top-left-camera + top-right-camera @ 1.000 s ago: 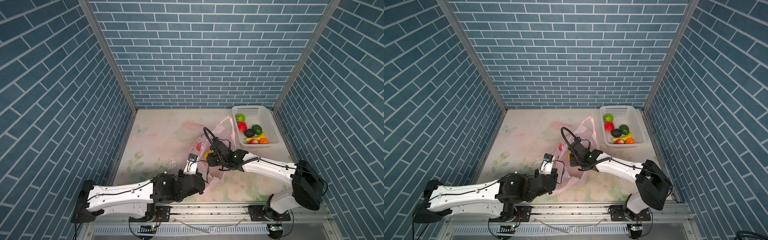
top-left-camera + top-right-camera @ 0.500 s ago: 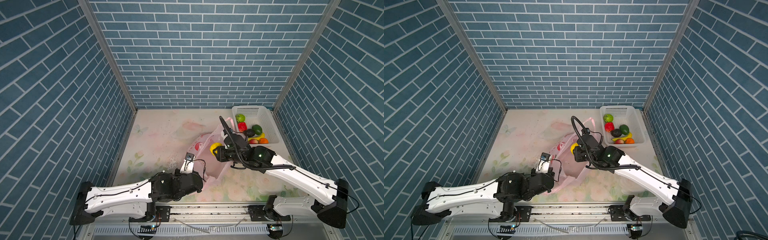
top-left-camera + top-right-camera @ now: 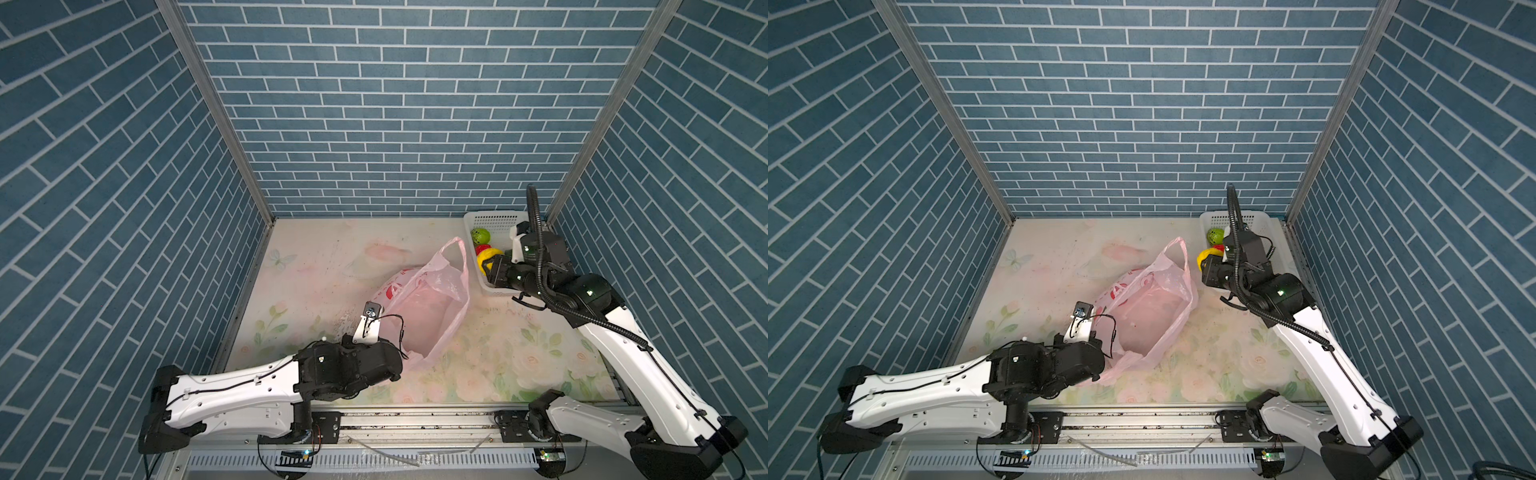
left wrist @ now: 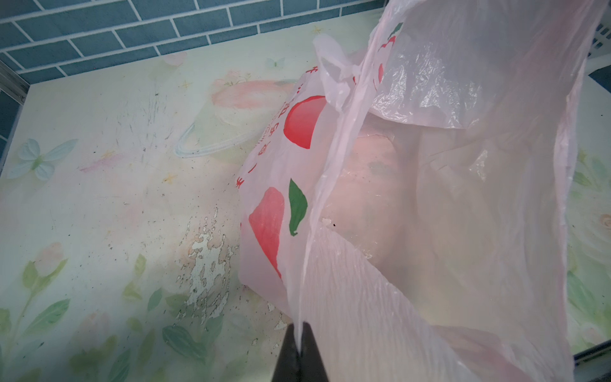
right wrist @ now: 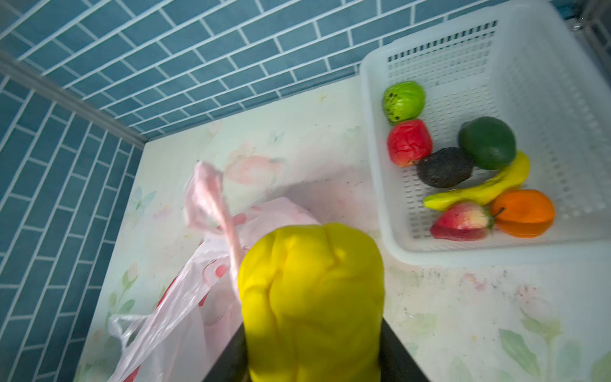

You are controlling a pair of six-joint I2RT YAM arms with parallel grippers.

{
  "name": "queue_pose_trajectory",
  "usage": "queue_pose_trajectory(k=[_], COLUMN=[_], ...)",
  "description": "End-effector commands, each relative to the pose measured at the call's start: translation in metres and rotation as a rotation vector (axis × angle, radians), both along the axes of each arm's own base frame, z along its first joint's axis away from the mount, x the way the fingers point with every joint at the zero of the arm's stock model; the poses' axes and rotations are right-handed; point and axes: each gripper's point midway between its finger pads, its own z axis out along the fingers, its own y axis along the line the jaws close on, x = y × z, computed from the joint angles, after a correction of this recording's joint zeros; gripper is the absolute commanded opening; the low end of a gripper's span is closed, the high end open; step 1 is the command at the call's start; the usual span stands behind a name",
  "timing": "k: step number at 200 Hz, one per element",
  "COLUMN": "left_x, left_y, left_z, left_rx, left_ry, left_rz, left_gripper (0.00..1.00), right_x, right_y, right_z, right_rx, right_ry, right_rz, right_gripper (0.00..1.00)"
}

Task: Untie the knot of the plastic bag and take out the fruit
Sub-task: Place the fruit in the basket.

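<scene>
The pink plastic bag [image 3: 424,299] [image 3: 1142,307] lies mid-table with its mouth open and one handle loop [image 3: 453,249] standing up; no knot shows. My left gripper [image 4: 299,330] is shut on the bag's thin front edge [image 4: 330,185]. In both top views its fingertips are hidden behind the arm itself. My right gripper [image 5: 312,324] is shut on a yellow fruit [image 5: 310,291] [image 3: 489,258]. It holds the fruit in the air by the near-left side of the white basket [image 3: 494,216]. No fruit shows inside the bag.
The basket [image 5: 373,185] stands at the back right corner. It holds a green round fruit [image 5: 404,101], a red one [image 5: 410,142], a dark avocado [image 5: 444,167], a banana [image 5: 489,188], an orange [image 5: 522,211] and an apple [image 5: 461,221]. Brick walls close three sides.
My right arm has lifted the yellow fruit out of the bag and carried it right, towards the basket. The left gripper has kept its hold on the bag.
</scene>
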Motion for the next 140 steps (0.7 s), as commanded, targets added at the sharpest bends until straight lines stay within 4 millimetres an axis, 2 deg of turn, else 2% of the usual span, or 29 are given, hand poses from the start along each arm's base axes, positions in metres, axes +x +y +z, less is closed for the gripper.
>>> queue_pose_trajectory(k=[1,42,84,121,140], left_x=[0.003,0.006,0.007,0.007,0.008], left_y=[0.012,0.018,0.016,0.016,0.015], left_z=[0.009,0.013,0.013,0.013,0.013], left_rx=[0.008,0.008,-0.003,-0.008,-0.011], left_ry=[-0.022,-0.035,-0.039,-0.044,-0.047], left_rz=[0.036,0.055,0.055,0.055,0.057], left_gripper=[0.0,0.0,0.0,0.0,0.0], right_x=[0.012,0.069,0.133,0.188,0.208], right_y=[-0.019,-0.064,-0.101,-0.118,-0.121], right_z=[-0.001,-0.037,-0.088,-0.121,-0.14], right_rx=[-0.025,-0.035,-0.035,-0.065,-0.084], right_ry=[0.006,0.017,0.042,0.066,0.1], right_rz=[0.012,-0.114,-0.223,-0.242,-0.235], right_gripper=[0.4,0.4,0.4,0.4,0.4])
